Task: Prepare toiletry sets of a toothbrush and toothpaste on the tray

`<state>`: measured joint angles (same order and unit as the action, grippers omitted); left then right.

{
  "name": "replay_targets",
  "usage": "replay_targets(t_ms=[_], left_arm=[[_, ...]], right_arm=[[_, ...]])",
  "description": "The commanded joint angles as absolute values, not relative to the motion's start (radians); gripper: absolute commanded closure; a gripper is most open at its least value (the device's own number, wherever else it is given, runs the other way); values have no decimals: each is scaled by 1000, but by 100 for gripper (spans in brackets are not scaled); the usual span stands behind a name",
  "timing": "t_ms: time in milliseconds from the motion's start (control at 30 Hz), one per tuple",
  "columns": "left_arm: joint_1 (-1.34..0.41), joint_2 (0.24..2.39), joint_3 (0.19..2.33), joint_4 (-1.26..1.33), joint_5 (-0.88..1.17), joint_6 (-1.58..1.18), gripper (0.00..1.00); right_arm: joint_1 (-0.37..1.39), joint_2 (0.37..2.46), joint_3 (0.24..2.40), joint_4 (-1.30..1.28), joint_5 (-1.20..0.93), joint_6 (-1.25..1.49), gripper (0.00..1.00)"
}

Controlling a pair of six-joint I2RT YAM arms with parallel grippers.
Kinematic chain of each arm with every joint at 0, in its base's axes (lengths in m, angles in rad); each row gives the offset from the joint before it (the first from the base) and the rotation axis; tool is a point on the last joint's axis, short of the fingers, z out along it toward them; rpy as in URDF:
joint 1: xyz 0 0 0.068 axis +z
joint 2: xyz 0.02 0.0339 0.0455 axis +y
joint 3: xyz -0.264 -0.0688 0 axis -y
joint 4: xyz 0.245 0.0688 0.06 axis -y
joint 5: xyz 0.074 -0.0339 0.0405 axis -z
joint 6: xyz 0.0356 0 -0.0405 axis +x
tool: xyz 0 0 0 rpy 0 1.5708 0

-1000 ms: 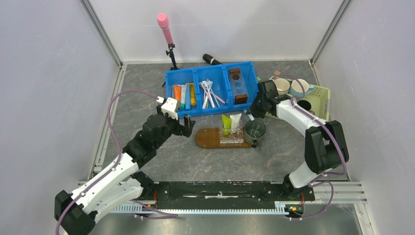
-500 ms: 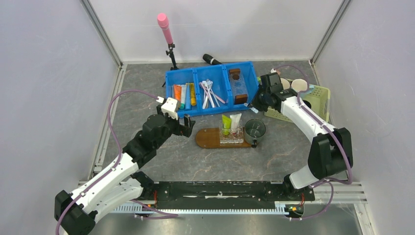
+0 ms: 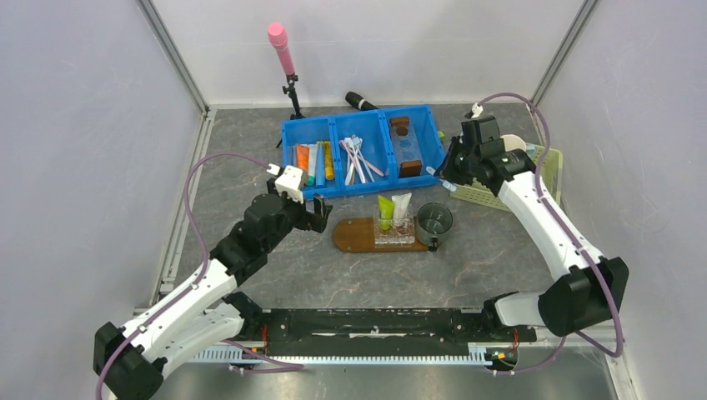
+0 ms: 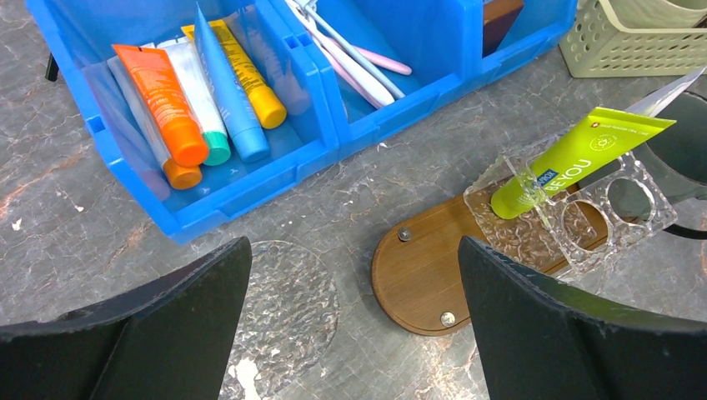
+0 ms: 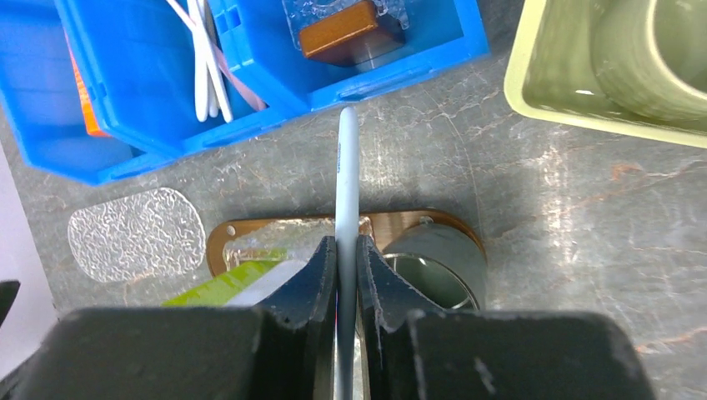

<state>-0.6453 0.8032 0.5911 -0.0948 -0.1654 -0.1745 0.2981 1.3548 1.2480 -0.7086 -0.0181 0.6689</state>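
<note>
The dark wooden tray (image 3: 354,237) lies in front of the blue bin. A clear holder (image 3: 393,234) on it carries the green toothpaste (image 3: 385,208) and the white toothpaste (image 3: 402,205). My right gripper (image 3: 450,170) is shut on the slim pale blue toothbrush (image 5: 348,167) and holds it in the air between the bin and the green basket, behind the tray (image 5: 408,223). My left gripper (image 4: 354,250) is open and empty, high over the table just left of the tray (image 4: 417,275). The green tube (image 4: 575,150) leans in the holder.
A blue bin (image 3: 333,187) behind the tray holds orange, yellow and blue tubes and several toothbrushes (image 3: 357,158). A grey cup (image 3: 434,222) stands at the tray's right end. A pale green basket (image 3: 546,162) sits at the right. A clear textured lid (image 4: 283,300) lies below my left gripper.
My right gripper has lifted and moved back and to the right, away from the grey cup, with the toothbrush still in it. The left arm has not moved.
</note>
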Motion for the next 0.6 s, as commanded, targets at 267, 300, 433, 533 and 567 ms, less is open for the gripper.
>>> replay_targets(t_ms=[267,300,433,533,567], left_arm=[[-637,891,642,27,-171,-119,0],[-637,910,650,34,-176,-113,0],[-637,963,681,68,-198,-87,0],[-637,993,697,92,-206,-83,0],[-637,1001,702,97,-207,-85,0]], right_arm=[[295,1204,1362,-983,-153,293,100],[297,1193,1349,-980,-192,265,100],[311,1143,1310,-978,-285,182,100],[345,1124,1299,-995,-281,144,100],[362,1123,1293,-1000,-273,140,100]])
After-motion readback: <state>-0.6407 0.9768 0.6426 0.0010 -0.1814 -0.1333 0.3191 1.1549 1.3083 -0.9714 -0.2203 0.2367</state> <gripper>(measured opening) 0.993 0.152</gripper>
